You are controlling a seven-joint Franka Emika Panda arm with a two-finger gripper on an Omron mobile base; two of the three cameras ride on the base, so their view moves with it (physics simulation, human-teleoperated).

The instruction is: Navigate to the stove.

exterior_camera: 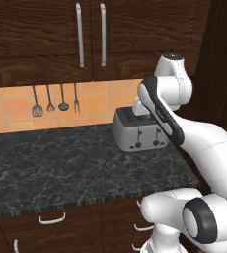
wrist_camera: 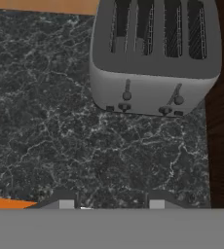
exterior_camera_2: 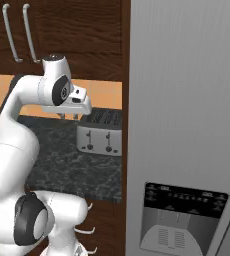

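Gripper (wrist_camera: pixel 109 202) fingers spread above counter in front of toaster (wrist_camera: pixel 153 53); fridge (exterior_camera_2: pixel 187 125) in right base view.

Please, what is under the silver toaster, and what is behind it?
The toaster stands on the dark marbled counter. Behind it is the orange tiled wall, partly covered by the arm. Its underside and feet are hidden by its own body.

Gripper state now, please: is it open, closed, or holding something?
Gripper: open and holding nothing, its dark fingertips apart above the black speckled stone counter, near the silver boxy four-slot toaster.
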